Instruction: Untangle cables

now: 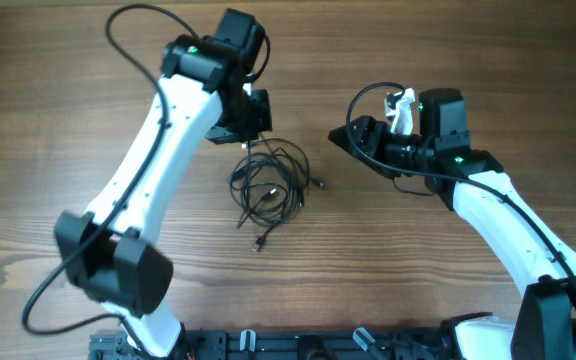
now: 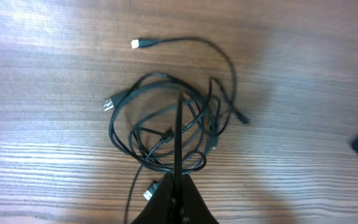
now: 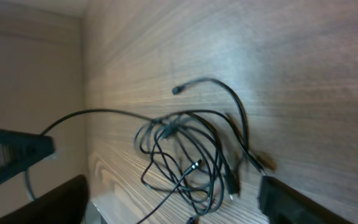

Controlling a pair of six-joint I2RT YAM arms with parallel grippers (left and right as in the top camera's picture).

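The cables [image 1: 268, 185] lie as one loose black tangle on the wooden table, between my two arms. My left gripper [image 1: 250, 138] hangs over the tangle's far edge. In the left wrist view the left gripper [image 2: 179, 186] is shut on one black strand [image 2: 178, 134] that runs from the fingertips into the cables [image 2: 166, 124]. A whitish plug [image 2: 135, 44] lies beyond the coil, and a silver plug [image 2: 109, 104] sits at its left. My right gripper [image 1: 353, 137] stands open to the right of the tangle. The cables [image 3: 185, 149] lie ahead of the right gripper [image 3: 173, 208], apart from it.
Thick black arm wires loop over the left arm [image 1: 128, 30] and the right wrist [image 1: 368, 95]. The arm bases and a black rail [image 1: 298, 345] line the table's near edge. A wall borders the table [image 3: 30, 68] in the right wrist view.
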